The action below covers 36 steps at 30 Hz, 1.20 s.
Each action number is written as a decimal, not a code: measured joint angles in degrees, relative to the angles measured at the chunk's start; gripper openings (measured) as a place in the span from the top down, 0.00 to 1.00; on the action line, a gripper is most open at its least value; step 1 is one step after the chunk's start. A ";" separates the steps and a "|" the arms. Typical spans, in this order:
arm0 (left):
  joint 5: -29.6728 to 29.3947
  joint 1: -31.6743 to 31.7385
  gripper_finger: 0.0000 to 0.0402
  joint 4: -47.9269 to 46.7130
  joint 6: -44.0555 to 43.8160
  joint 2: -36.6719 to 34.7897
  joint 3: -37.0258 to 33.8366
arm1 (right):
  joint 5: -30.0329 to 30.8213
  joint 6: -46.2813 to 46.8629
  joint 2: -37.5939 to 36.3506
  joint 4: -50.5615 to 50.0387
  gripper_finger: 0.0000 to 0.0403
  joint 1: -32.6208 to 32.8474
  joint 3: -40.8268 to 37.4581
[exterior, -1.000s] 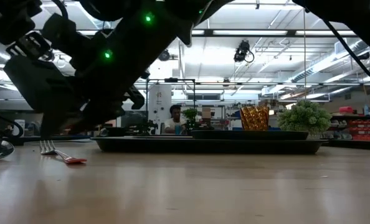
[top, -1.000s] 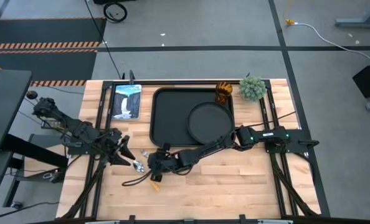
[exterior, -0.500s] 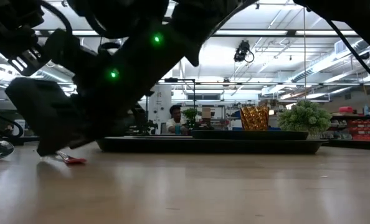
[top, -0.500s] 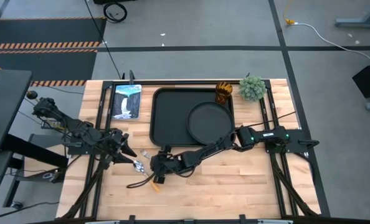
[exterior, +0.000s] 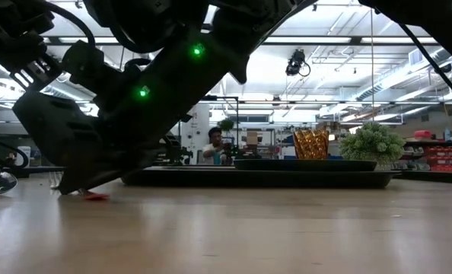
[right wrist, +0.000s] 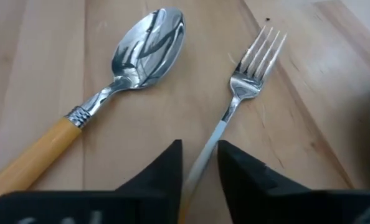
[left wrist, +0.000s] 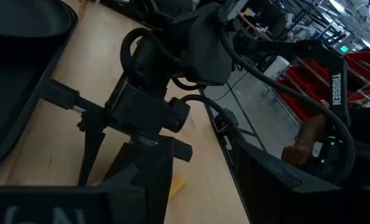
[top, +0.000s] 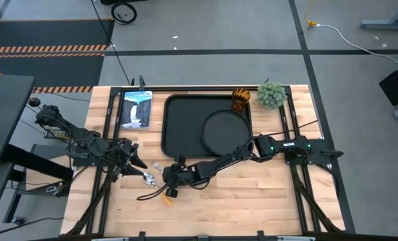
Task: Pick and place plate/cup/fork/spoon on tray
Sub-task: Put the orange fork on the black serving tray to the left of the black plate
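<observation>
The tray's (top: 179,127) left half is left open; its right half is taken by the plate (top: 224,130), with the cup (top: 240,98) at the far right corner.

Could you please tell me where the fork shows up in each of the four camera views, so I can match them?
High view: fork, tines just visible left of the right gripper, below the tray's lower-left corner.
Low view: its tines and red handle tip, far left under the dark arm.
Left wrist view: I cannot make it out.
Right wrist view: centre, shaft between the fingers.
Shared landmark: the spoon beside it.
</observation>
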 joint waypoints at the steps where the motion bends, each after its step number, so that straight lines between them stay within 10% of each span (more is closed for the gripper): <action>1: 0.00 0.00 0.57 0.02 -0.12 0.00 0.00 | 0.07 0.00 0.00 -0.23 0.78 -0.02 0.00; 10: 0.00 0.00 0.57 -0.04 -2.64 0.00 0.00 | -0.53 -0.13 -1.02 -2.14 0.97 -0.13 -0.20; 36: 0.00 -0.02 0.57 -0.33 -2.49 -0.02 -0.02 | -0.53 0.13 -9.43 -13.16 0.96 -0.69 -0.26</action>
